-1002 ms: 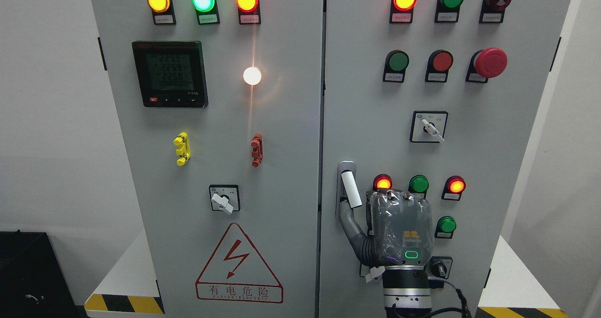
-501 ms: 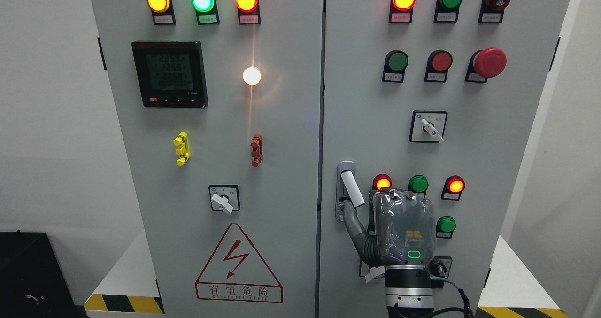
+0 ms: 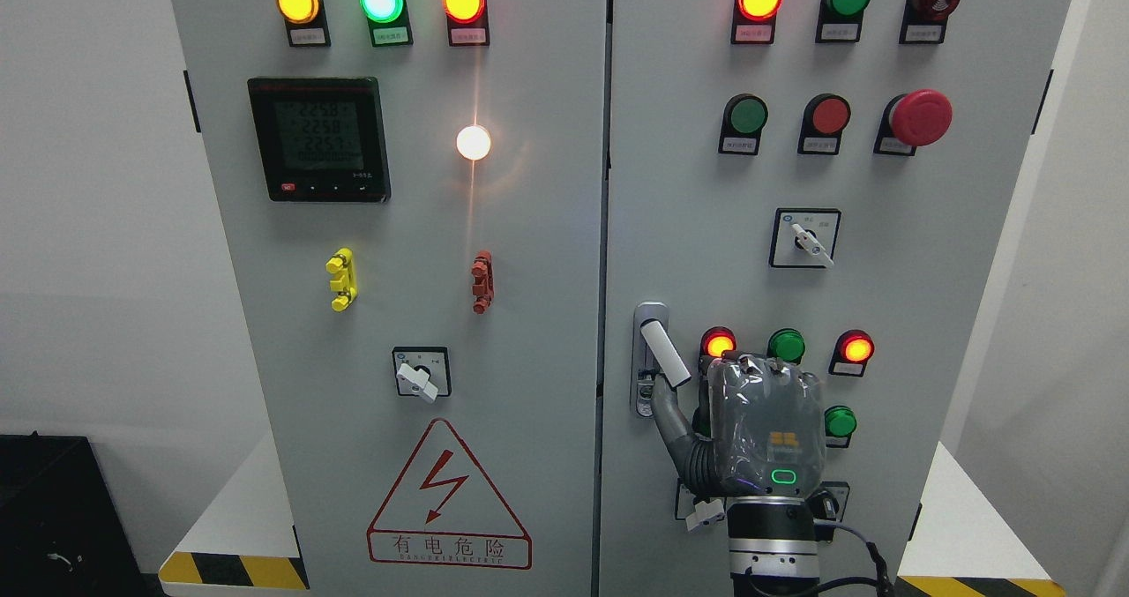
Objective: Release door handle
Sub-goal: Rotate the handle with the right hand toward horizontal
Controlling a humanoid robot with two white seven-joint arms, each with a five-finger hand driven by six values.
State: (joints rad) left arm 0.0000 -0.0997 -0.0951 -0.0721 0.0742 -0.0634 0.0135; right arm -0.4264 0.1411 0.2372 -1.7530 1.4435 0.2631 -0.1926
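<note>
On the right-hand cabinet door (image 3: pixel 882 182), low by its left edge, your right hand (image 3: pixel 766 434) sits just beside the door handle (image 3: pixel 664 354).

You see the handle as a short white lever swung out from its metal plate, tilted down to the right; it looks rigid, smooth and light, best held around the free lower end. Your thumb (image 3: pixel 668 416) reaches up under that end, touching or nearly so, while the other fingers curl behind the grey, plastic-wrapped back of the hand, so you cannot tell how far they have opened. No firm grip shows; ease straight back to let go.
</note>
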